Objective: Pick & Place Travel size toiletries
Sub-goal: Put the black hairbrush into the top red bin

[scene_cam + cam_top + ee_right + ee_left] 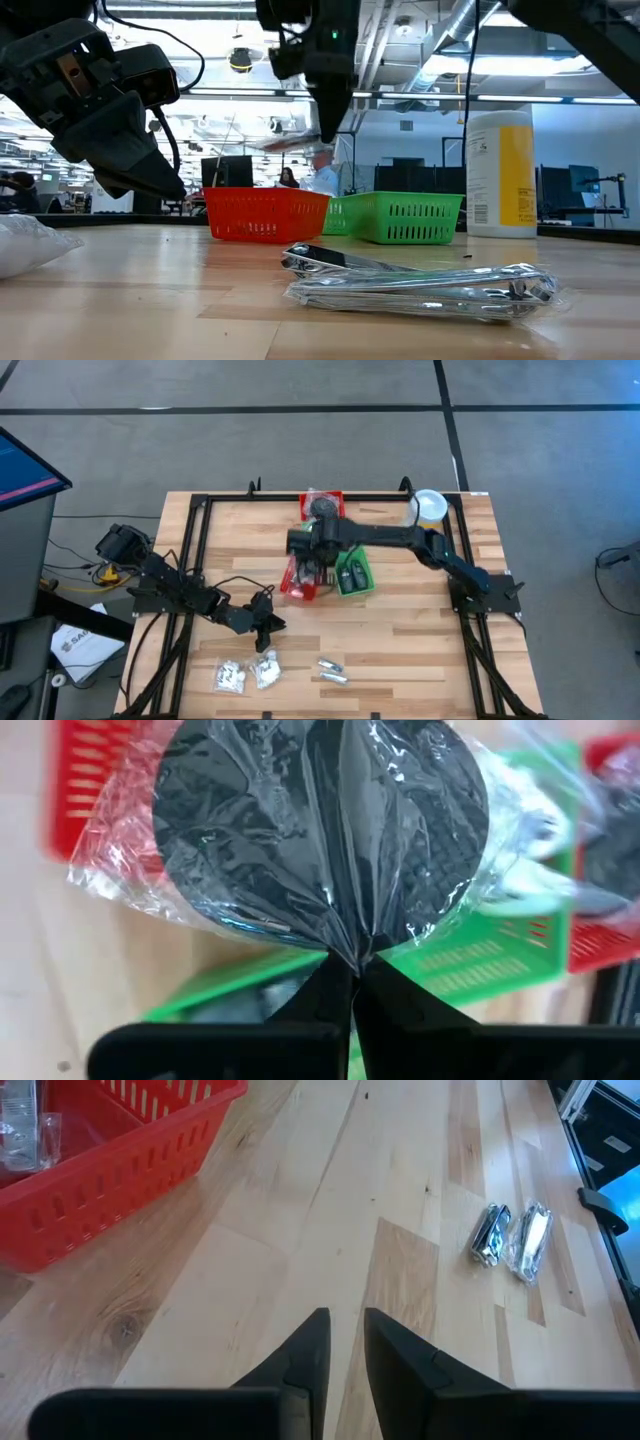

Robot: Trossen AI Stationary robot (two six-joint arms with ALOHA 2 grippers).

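My right gripper (350, 965) hangs over the red basket (300, 578) and green basket (353, 573) at mid-table, shut on a clear packet with a black round disc (320, 830). At the table's left near side, my left gripper (345, 1342) hovers low over bare wood; its fingers stand a narrow gap apart with nothing between them. Two slim silvery sachets (331, 671) lie flat near the front edge, with two clear packets of white contents (245, 674) to their left. A second red basket (322, 506) farther back holds a dark packet. My right gripper pinches the packet's gathered plastic at its edge (345, 945) between its two fingers, coming from above and pointing down. The film creases toward the pinch. The packet with its disc hangs below the fingers, lifted clear above the baskets.
A tall yellow canister with a white lid (428, 508) stands at the far right. A black frame (190, 550) runs round the table. The near red basket holds a clear packet (20, 1130). Bare wood lies between the baskets and the sachets (420, 285).
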